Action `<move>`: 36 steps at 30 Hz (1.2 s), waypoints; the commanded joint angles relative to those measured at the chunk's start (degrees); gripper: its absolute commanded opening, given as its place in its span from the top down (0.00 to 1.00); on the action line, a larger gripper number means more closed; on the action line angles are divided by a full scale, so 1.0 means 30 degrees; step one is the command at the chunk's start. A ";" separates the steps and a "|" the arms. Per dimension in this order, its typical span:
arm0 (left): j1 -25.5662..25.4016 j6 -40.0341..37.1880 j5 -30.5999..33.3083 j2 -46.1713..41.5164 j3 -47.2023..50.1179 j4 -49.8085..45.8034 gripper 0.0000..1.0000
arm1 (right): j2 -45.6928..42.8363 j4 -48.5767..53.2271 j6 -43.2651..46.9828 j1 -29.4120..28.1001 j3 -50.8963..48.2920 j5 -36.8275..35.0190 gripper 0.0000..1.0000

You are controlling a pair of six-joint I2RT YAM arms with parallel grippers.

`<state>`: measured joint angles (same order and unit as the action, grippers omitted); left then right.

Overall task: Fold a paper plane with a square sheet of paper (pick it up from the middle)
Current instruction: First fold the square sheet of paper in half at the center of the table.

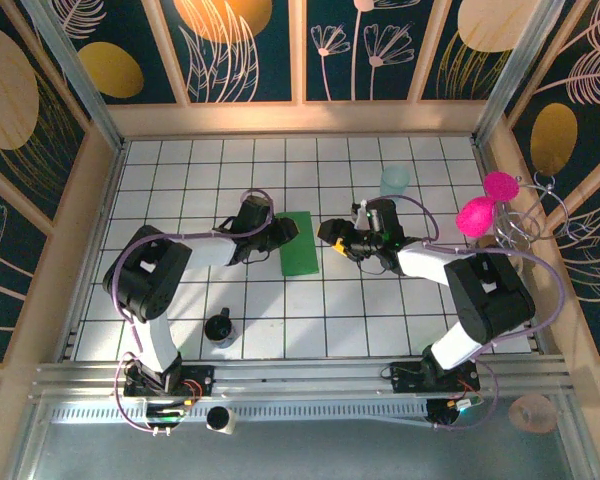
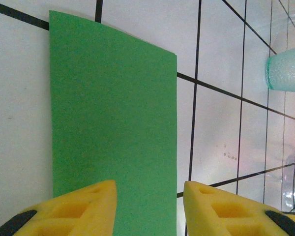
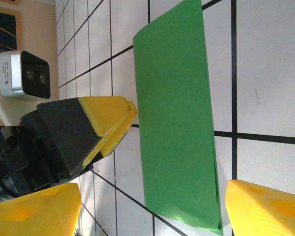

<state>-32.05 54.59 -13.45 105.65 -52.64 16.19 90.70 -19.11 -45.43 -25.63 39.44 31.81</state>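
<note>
The square sheet of paper (image 1: 300, 243) is bright green and lies flat on the tiles, folded in half into a long rectangle (image 2: 113, 113) (image 3: 177, 123). My left gripper (image 1: 283, 232) (image 2: 150, 196) is at the paper's left long edge and stands open. One yellow finger (image 2: 78, 209) hangs over the paper and the other over bare tile. My right gripper (image 1: 330, 238) (image 3: 152, 211) is just right of the paper. It is open wide, its two fingertips raised beside the paper's right long edge, with nothing held. The left fingertips (image 3: 120, 123) sit close beside the paper's edge.
A pale teal translucent cup (image 1: 394, 180) (image 2: 287, 69) stands at the back right. A small black object (image 1: 219, 328) sits near the left arm's base. Pink balls (image 1: 485, 205) and a wire rack (image 1: 535, 215) are at the right wall. Wooden walls border the tiled table (image 1: 180, 180).
</note>
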 commanded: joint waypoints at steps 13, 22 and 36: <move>0.0112 -0.0651 0.0016 0.0933 -0.0005 -0.1290 0.60 | 0.0811 0.2474 -0.0351 -0.1081 0.0682 0.0452 0.45; 0.0111 0.0385 0.0037 0.1461 0.0450 -0.0856 0.59 | 0.1816 0.4486 -0.0466 -0.1592 0.1472 0.0617 0.51; 0.0163 0.0122 0.0194 0.1362 0.0429 -0.1517 0.60 | 0.2848 0.3398 -0.0670 -0.1711 0.1856 0.2121 0.61</move>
<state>-31.90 54.74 -13.85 107.77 -52.60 14.28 98.13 -7.22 -47.03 -30.13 43.42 36.25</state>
